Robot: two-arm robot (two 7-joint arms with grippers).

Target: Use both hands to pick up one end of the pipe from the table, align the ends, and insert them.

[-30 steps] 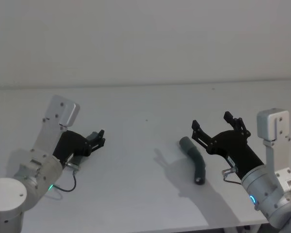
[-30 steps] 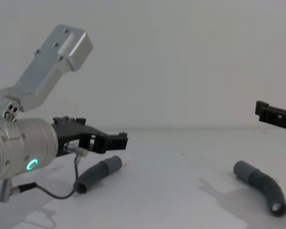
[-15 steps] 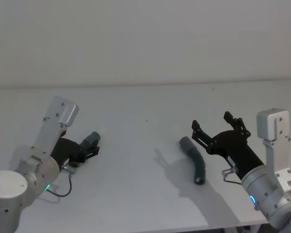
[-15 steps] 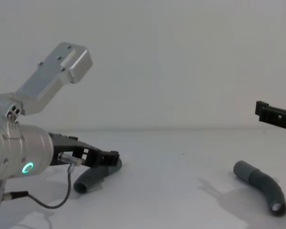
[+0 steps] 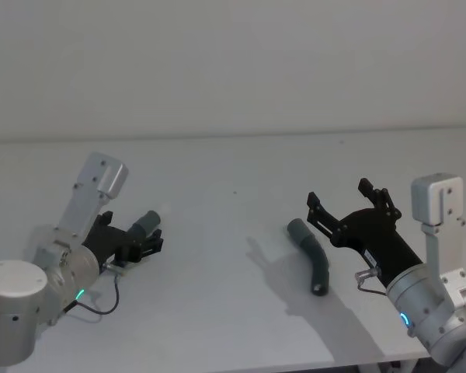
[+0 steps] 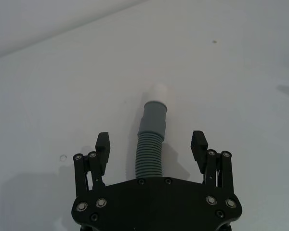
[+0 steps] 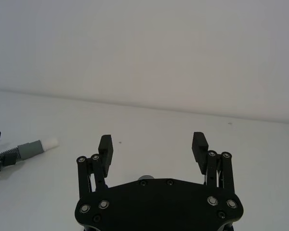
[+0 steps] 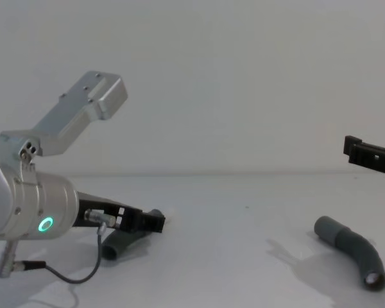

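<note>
The pipe lies in two pieces on the white table (image 5: pixel 233 167). The white-tipped piece (image 6: pixel 150 144) lies between the open fingers of my left gripper (image 6: pixel 151 141), its white spigot (image 6: pixel 158 91) pointing away past the fingertips. From the head, that gripper (image 5: pixel 144 242) is low at the table's left, straddling this piece (image 5: pixel 147 223). The other curved piece (image 5: pixel 311 256) rests on the table at the right, its open sleeve toward me (image 8: pixel 374 280). Just beyond it my right gripper (image 5: pixel 339 193) hovers above the table, open and holding nothing (image 7: pixel 152 141).
A plain pale wall stands behind the table's far edge (image 5: pixel 233 136). A thin black cable (image 8: pixel 70 276) loops from the left wrist back to the arm. Bare table surface separates the two pieces.
My left gripper has lowered toward the table and now straddles the white-tipped piece, still open. The right arm and the other piece have not moved.
</note>
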